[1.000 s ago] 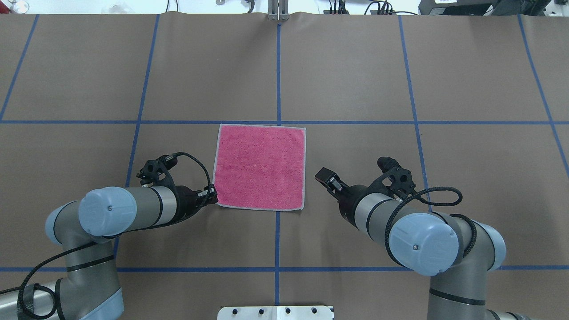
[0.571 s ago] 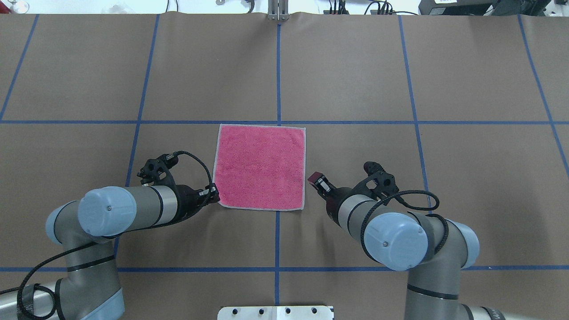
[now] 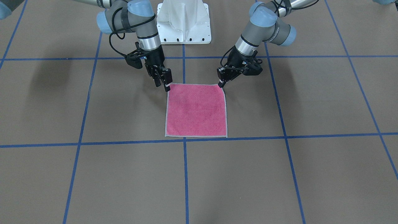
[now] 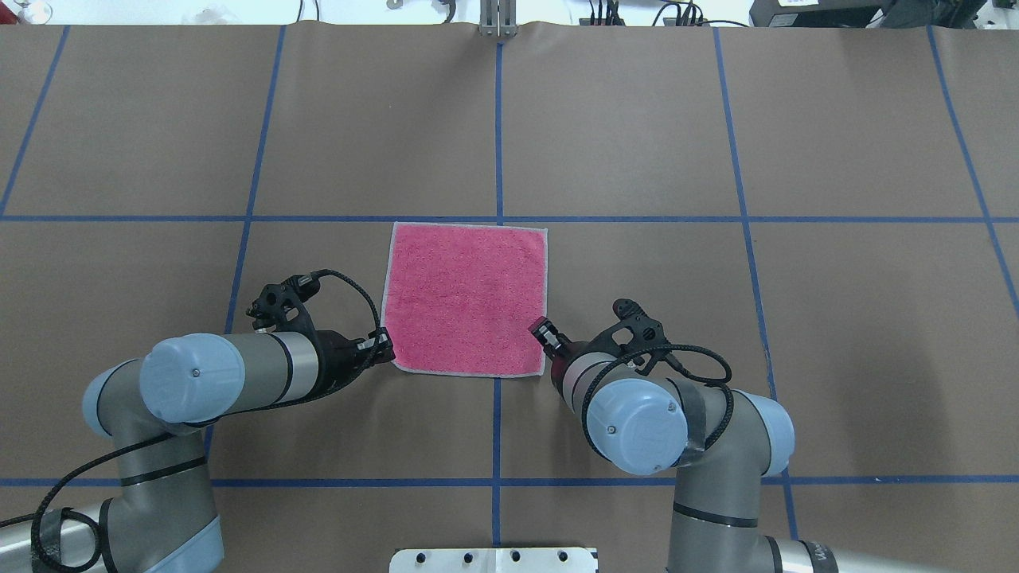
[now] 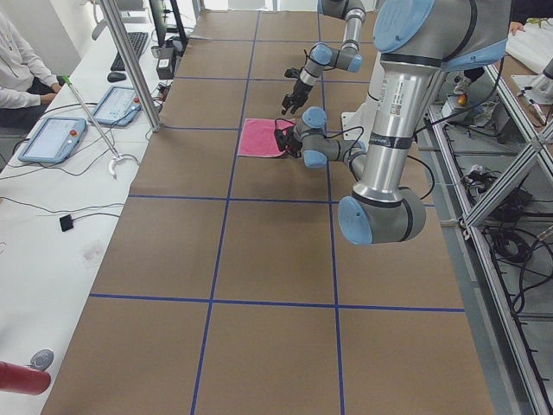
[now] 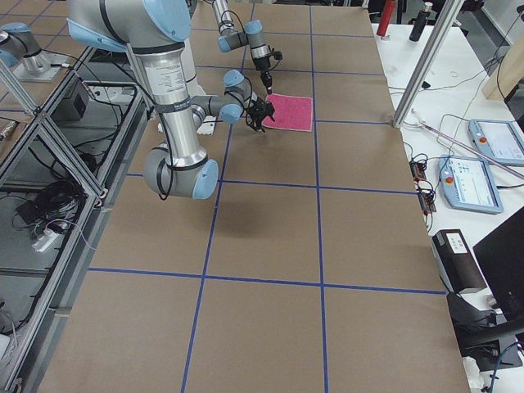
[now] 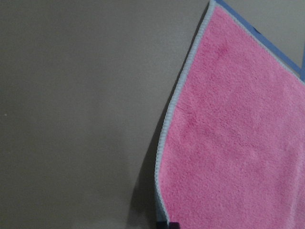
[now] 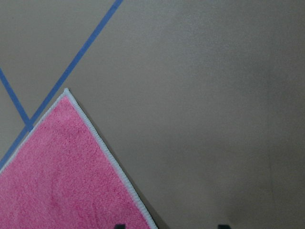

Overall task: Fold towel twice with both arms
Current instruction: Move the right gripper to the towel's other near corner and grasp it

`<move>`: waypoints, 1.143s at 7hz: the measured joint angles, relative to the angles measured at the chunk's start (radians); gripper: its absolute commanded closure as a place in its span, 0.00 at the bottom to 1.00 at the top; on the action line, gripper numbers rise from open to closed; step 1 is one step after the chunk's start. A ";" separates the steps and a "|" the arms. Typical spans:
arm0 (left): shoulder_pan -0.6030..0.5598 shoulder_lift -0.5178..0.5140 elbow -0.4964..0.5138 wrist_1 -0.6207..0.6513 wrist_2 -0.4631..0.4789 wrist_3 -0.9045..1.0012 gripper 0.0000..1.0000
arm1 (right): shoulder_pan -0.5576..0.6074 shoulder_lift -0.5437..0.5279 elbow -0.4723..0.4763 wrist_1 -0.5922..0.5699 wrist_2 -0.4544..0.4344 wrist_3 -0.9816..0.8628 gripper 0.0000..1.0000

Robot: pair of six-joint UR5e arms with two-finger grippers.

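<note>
As the small square pink terry towel (image 4: 466,298) lies flat mid-tabletop (image 4: 637,143), its near edge faces the robot | left tool (image 4: 388,352): pinched shut on near-left corner | right tool (image 4: 543,329): jaws apart, straddling near-right corner | far edge straight ahead of both.

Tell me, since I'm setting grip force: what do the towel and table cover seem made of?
The towel looks like soft terry or microfibre cloth, matte: fuzzy pink nap, pale stitched edge. The table cover seems matte brown paper or thin sheet, smooth and uniform; unsure which.
</note>
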 measured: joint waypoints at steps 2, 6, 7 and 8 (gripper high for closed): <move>0.000 0.000 0.002 0.000 0.000 0.000 1.00 | -0.024 0.014 0.000 -0.023 -0.001 0.007 0.43; -0.001 -0.001 0.002 0.000 0.000 0.003 1.00 | -0.038 0.021 0.000 -0.020 -0.006 0.052 0.55; -0.001 -0.001 0.003 0.000 0.000 0.004 1.00 | -0.040 0.021 -0.001 -0.020 -0.009 0.058 0.55; -0.001 -0.001 0.003 0.000 0.000 0.006 1.00 | -0.041 0.021 -0.001 -0.020 -0.012 0.060 0.55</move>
